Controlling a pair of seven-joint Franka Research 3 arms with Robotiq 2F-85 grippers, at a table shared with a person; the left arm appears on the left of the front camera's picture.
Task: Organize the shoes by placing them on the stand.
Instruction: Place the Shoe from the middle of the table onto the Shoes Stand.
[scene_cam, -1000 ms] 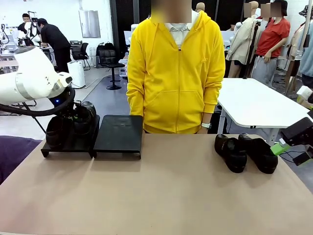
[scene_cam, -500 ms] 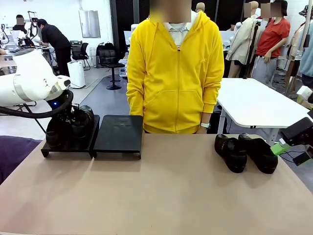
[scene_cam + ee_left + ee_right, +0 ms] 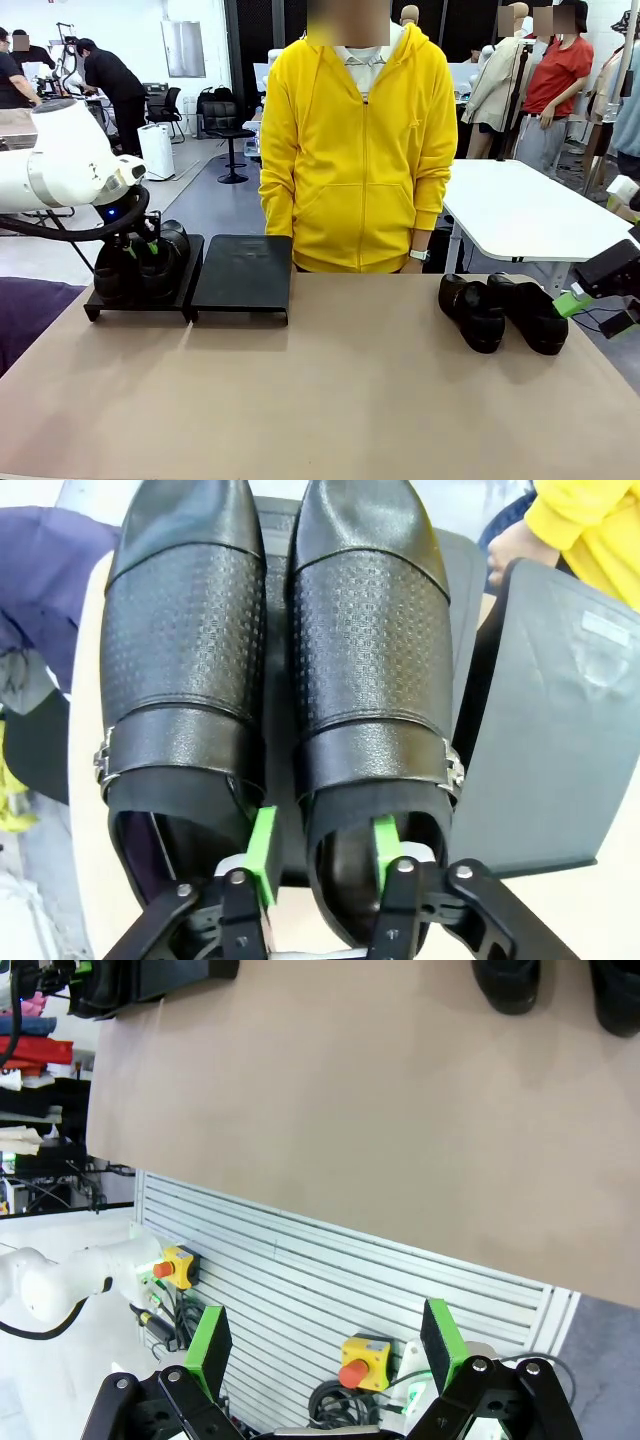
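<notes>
Two black shoes [image 3: 140,268] sit side by side on the stand's left tray [image 3: 138,304], toes pointing away in the left wrist view. My left gripper [image 3: 140,245] hangs over their heels. Its jaws stand open astride the inner side wall of the right-hand shoe [image 3: 372,650]: one green pad [image 3: 262,850] sits between the two shoes, the other inside the shoe's opening. The left-hand shoe [image 3: 185,650] lies free. The stand's right tray [image 3: 243,270] is bare. Two more shoes [image 3: 500,312] lie on the table at the right, near my open right gripper [image 3: 590,292].
A person in a yellow hoodie [image 3: 360,140] stands at the far side of the table, behind the middle. In the right wrist view my right gripper [image 3: 325,1345] hovers off the table's near edge, over a slatted panel with red stop buttons [image 3: 358,1365].
My left gripper has lowered the second shoe onto the left tray beside the first. Its jaws, which were shut on the shoe's side wall, have parted. The right arm has not moved.
</notes>
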